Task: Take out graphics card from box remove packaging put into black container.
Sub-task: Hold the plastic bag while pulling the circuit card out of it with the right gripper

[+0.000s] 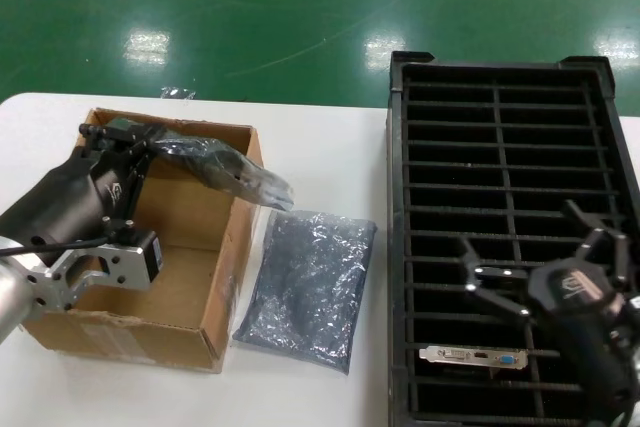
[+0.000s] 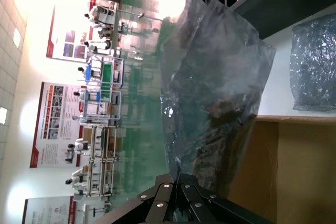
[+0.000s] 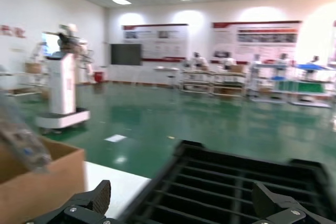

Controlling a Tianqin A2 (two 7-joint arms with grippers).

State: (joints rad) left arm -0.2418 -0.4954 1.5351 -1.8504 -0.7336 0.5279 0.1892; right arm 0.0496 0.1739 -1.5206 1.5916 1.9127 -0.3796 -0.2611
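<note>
A: Fingers (image 2: 163,195) of the left gripper (image 1: 112,142) are pinched together on the edge of a bagged graphics card (image 1: 225,172), holding it above the far right corner of the cardboard box (image 1: 150,287). The wrist view shows the smoky anti-static bag (image 2: 215,77) rising from the closed tips, with a dark board dimly visible inside.

B: So which step is this?

A: Taking out, I'd judge. The card is lifted clear of the box floor but is still wrapped, so unpacking comes next. That calls for the other arm to catch the free end of the bag, or for the card to be laid on the white table (image 1: 320,147) first.

B: And the right gripper (image 1: 545,257)?

A: Fingers spread wide and holding nothing, hovering over the near part of the black container (image 1: 398,247), well apart from the bag.

B: Anything already stowed?

A: One bare card with a silver bracket (image 1: 475,355) lies in a near slot, just beside the right gripper. An emptied bag (image 1: 310,287) lies flat on the table between box and crate.

B: What stands in the way?

A: The box's right wall sits just under the hanging bag and could snag it. The loose bag on the table fills the gap where a card might be set down. The film looks slippery and crinkly, so the grip may be insecure.
</note>
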